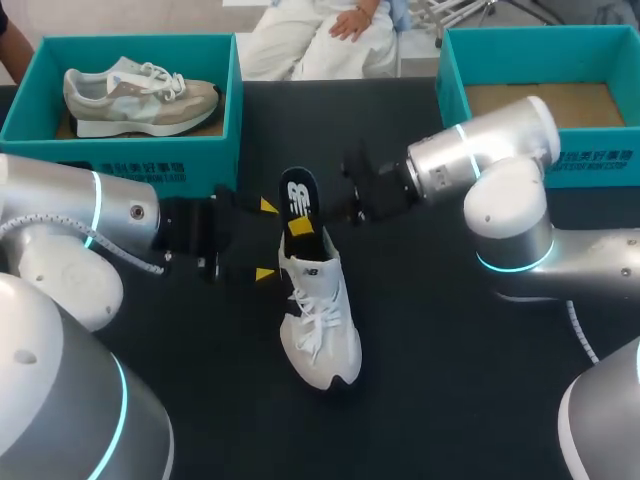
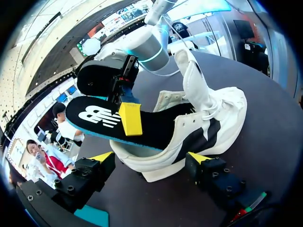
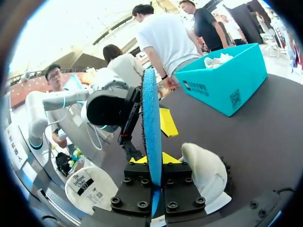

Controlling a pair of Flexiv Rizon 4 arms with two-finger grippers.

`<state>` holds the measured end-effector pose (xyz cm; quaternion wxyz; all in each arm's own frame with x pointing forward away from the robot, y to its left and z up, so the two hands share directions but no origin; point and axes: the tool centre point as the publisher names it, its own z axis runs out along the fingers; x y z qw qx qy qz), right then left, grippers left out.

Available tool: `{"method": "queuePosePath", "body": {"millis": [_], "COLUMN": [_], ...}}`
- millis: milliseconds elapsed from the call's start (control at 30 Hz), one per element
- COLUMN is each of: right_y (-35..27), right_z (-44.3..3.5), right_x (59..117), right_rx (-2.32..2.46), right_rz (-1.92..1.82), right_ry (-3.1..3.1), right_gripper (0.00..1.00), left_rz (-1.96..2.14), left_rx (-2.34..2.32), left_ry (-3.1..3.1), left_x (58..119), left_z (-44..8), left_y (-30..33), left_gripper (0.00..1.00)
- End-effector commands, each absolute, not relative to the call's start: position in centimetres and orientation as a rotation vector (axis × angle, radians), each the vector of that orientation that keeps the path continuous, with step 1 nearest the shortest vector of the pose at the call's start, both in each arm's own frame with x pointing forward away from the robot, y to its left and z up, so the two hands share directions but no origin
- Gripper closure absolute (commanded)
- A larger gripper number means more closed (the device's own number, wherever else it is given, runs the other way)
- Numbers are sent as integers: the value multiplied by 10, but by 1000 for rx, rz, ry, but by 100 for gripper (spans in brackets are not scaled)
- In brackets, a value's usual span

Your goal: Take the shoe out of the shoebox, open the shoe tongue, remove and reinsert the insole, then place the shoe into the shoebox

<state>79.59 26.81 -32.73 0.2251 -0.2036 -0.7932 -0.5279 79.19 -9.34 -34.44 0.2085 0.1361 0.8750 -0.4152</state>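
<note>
A white shoe (image 1: 318, 320) stands on the black table, heel away from me. Its black insole (image 1: 298, 200) with a blue underside sticks up out of the heel opening. My right gripper (image 1: 300, 226) is shut on the insole, one yellow tip showing on its top face. In the right wrist view the insole (image 3: 151, 118) stands edge-on between the shut fingers (image 3: 154, 161). My left gripper (image 2: 151, 158) is open, with its fingertips just left of the shoe's heel (image 2: 156, 161); whether they touch it I cannot tell. The tongue (image 2: 196, 80) is pulled up.
A teal shoebox (image 1: 232, 110) at the back left holds a beige shoe (image 1: 140, 95). A second teal shoebox (image 1: 448, 85) stands at the back right, behind my right arm. Bare table lies in front of the shoe's toe.
</note>
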Motion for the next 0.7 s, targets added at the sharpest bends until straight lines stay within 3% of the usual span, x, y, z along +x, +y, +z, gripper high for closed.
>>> {"method": "queuePosePath", "body": {"millis": [33, 467, 567, 700], "right_y": [273, 267, 267, 267], "right_z": [-341, -335, -327, -319], "right_x": [791, 777, 782, 788], "right_rx": [-569, -640, -632, -624], "right_rz": [-1421, -1373, -1380, -1385], "right_ry": [-2173, -2193, -2219, -2231], "right_gripper": [100, 100, 83, 82], "left_rz": [-1150, -1150, -1150, -1150], "left_rx": [379, 379, 379, 379], "left_ry": [2438, 2438, 2438, 2438], "left_x": [791, 791, 791, 791], "left_z": [-344, -344, -344, -344], "left_y": [-94, -94, -94, -94], "left_gripper": [0, 0, 0, 0]}}
